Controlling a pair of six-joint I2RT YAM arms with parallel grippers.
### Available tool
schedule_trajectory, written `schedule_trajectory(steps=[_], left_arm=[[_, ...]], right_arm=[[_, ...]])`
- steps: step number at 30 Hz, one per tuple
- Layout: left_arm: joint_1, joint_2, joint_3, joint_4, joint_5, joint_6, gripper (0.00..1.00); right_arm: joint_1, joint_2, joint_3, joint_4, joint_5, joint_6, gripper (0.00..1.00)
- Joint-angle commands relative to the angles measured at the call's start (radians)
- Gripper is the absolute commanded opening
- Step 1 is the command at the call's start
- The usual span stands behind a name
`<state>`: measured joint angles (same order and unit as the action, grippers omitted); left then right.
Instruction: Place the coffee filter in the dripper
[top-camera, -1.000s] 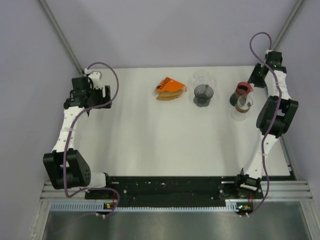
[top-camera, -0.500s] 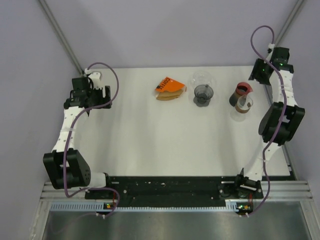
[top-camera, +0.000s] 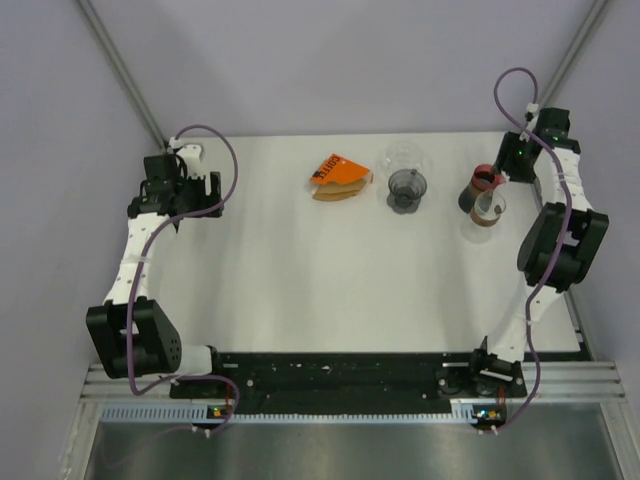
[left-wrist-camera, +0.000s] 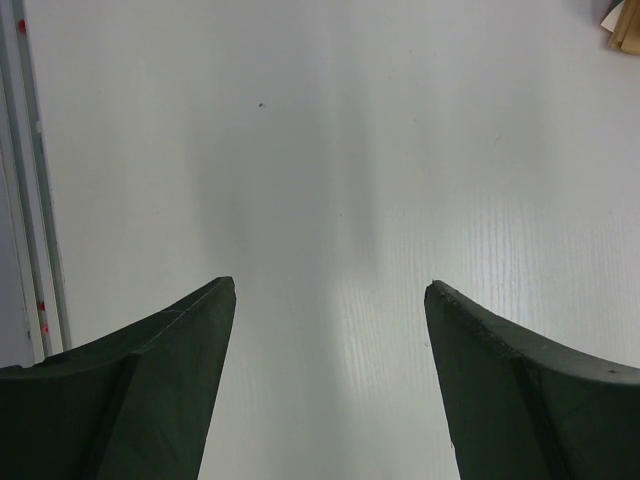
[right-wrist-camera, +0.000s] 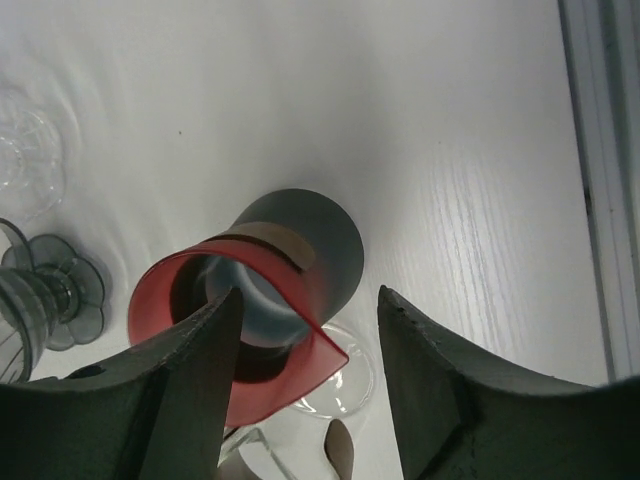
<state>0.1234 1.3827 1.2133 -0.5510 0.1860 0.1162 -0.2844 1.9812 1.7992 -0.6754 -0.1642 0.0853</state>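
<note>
Nothing's grasped yet: the right gripper (right-wrist-camera: 308, 291) hangs parted over a red-lipped dark cup (right-wrist-camera: 312, 232); next, I reckon, it will close on that cup.

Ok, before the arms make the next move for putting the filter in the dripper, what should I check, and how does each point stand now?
1. Filters reachable: the orange filter pack lies on the table with nothing on top. ok
2. Dripper ready: the grey dripper stands upright to the right of the pack, apart from it. ok
3. Left tool free: the left tool is open over bare table and holds nothing. ok
4. Right tool free: the right tool has its jaws apart, either side of the red-rimmed cup; whether they touch it: cannot tell
5. Right tool at a task thing: it is at the cup, not the pack. not ok
</note>
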Motion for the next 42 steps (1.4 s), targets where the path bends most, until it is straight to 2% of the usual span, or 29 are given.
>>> schedule_trajectory(steps=[1,3,10,13,21,25,28,31,32,39,42], left_arm=[[0.001,-0.037,-0.011,0.011,-0.005,0.017,0.82],[0.001,-0.037,-0.009,0.010,-0.005,0.016,0.82],[0.001,-0.042,-0.011,0.008,-0.011,0.020,0.82],[0.001,-0.039,-0.009,0.010,-0.008,0.020,0.82],[0.001,-0.036,-0.004,0.006,-0.008,0.019,0.82],[0.001,-0.036,-0.003,0.003,-0.008,0.017,0.82],[0.001,-0.033,-0.001,-0.001,-0.010,0.017,0.82],[0.002,-0.031,-0.001,-0.009,-0.011,0.019,0.82],[0.002,-0.030,-0.003,-0.009,-0.011,0.017,0.82],[0.002,-0.024,-0.006,-0.010,-0.010,0.014,0.82],[0.002,-0.020,-0.011,-0.009,-0.010,0.014,0.82]], right_arm=[[-0.002,0.067,0.080,-0.029,-0.023,-0.021,0.54],[-0.002,0.090,0.098,-0.029,-0.037,-0.027,0.48],[-0.002,0.100,0.121,-0.043,-0.089,-0.033,0.12],[-0.002,0.077,0.129,-0.043,-0.107,-0.022,0.02],[0.001,-0.033,0.212,-0.055,-0.185,0.047,0.00],[0.053,-0.103,0.265,-0.098,-0.170,0.059,0.00],[0.146,-0.169,0.267,-0.131,-0.172,0.065,0.00],[0.278,-0.225,0.235,-0.170,-0.143,0.073,0.00],[0.357,-0.231,0.229,-0.191,-0.130,0.073,0.00],[0.752,-0.174,0.193,-0.247,-0.058,0.103,0.00],[0.875,-0.110,0.200,-0.240,-0.052,0.122,0.00]])
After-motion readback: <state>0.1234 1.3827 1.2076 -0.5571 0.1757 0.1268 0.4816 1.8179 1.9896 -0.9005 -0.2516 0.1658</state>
